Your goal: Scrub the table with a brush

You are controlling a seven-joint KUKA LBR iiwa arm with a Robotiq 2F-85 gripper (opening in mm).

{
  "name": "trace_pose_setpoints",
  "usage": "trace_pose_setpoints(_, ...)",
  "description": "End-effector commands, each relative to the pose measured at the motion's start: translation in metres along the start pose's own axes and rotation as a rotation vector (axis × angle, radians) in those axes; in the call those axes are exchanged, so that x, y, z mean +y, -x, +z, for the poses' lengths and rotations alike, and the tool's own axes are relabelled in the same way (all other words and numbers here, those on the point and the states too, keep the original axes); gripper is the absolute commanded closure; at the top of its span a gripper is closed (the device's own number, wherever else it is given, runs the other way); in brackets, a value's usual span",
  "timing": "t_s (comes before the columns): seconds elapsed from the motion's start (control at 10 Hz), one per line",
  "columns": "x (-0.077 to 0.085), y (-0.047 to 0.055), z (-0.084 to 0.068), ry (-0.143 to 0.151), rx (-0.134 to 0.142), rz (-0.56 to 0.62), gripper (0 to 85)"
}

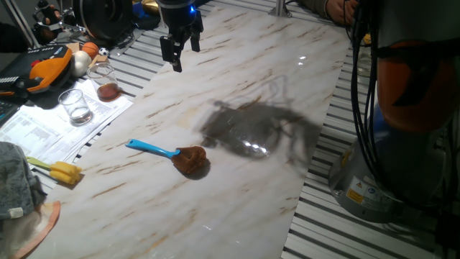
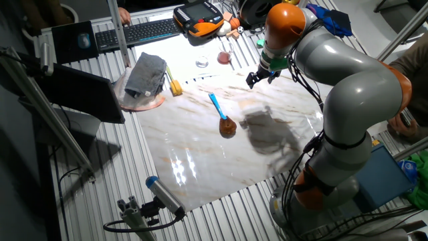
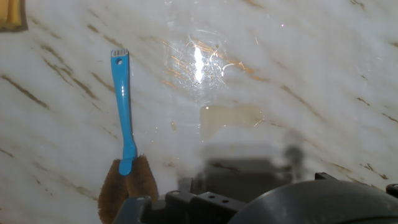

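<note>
Hand view looks down on the desk [image 3: 298,74], a glossy white marble slab with tan veins, where the brush [image 3: 124,155] lies flat: blue handle running up the picture, brown bristle head at the lower edge, just beside the dark body of the hand. One fixed view shows the tool [image 1: 180,52] hanging above the far part of the slab, well apart from the brush [image 1: 176,155], its two fingers spread and holding nothing. The brush lies near the middle of the slab, head toward the arm's shadow. A yellow sponge tool lies with its head on the slab, at its edge. Off the slab's edge, on the ribbed surface, lie two glasses [image 1: 75,106] on paper sheets and a grey cloth [image 1: 16,180]. The other fixed view shows the arm [image 2: 341,73] bent over the slab, with the brush [image 2: 222,117] below and beside the tool [image 2: 257,78].
</note>
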State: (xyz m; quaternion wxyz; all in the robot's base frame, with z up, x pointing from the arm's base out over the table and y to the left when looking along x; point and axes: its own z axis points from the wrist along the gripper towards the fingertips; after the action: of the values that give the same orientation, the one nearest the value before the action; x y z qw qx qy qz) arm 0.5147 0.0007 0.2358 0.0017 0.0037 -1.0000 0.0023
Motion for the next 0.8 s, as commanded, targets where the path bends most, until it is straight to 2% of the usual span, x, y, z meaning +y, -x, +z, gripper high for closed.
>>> trace_pose_setpoints(0.0, 0.0, 0.0003, -0.0001, -0.031, 0.243, -0.122, 85.0)
trace_pose_setpoints(0.7, -0.0003, -0.0003, -0.0001, -0.028, 0.235, -0.125, 85.0)
